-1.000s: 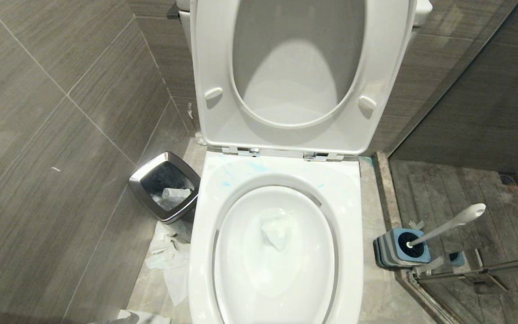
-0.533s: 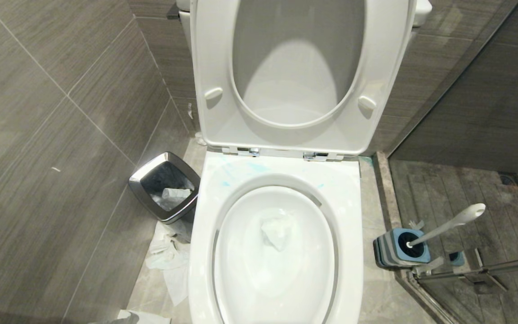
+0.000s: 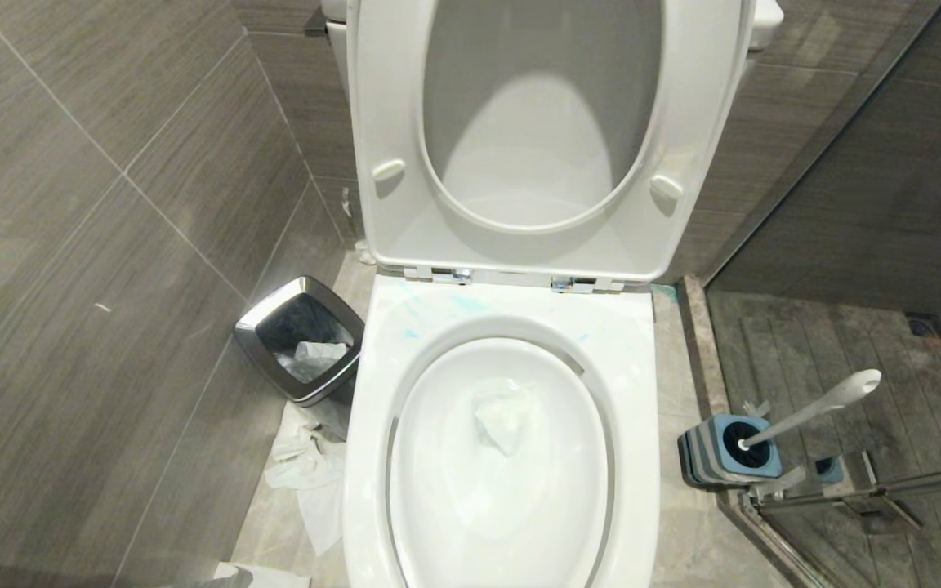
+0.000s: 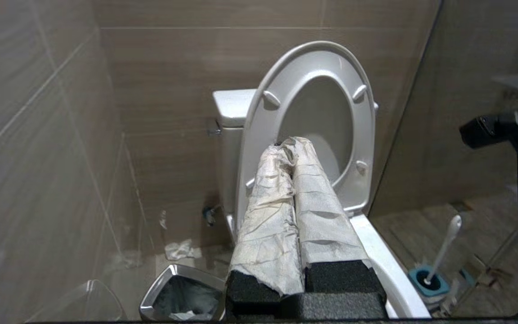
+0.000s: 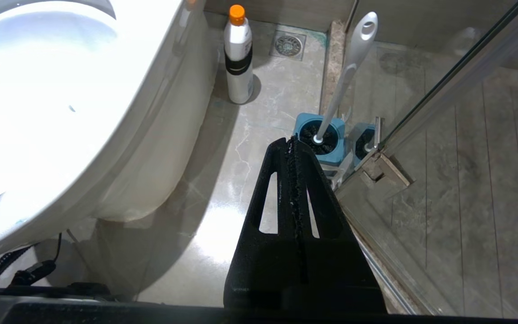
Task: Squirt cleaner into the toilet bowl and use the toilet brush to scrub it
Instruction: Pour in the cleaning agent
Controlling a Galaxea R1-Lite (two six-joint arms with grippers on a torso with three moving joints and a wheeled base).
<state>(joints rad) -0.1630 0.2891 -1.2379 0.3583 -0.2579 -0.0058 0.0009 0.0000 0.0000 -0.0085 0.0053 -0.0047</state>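
Note:
The toilet bowl (image 3: 372, 425) stands with seat and lid raised, and a wad of paper (image 3: 507, 420) lies in its water. Thin turquoise smears of cleaner (image 3: 470, 304) mark the back of the rim. Right of the bowl, the toilet brush (image 3: 813, 407) leans in its blue-and-grey holder (image 3: 728, 451). Neither gripper shows in the head view. My left gripper (image 4: 288, 145), its fingers wrapped in white paper, is shut on nothing and points at the raised seat (image 4: 358, 135). My right gripper (image 5: 289, 143) is shut and empty, high over the floor, well short of the brush holder (image 5: 331, 155).
A steel bin (image 3: 301, 339) with a black liner stands left of the bowl, with crumpled tissue (image 3: 307, 474) on the floor beside it. A white bottle with an orange cap (image 5: 238, 54) stands by the bowl's base near a floor drain (image 5: 289, 44). The glass shower door (image 5: 443, 90) is right of the brush.

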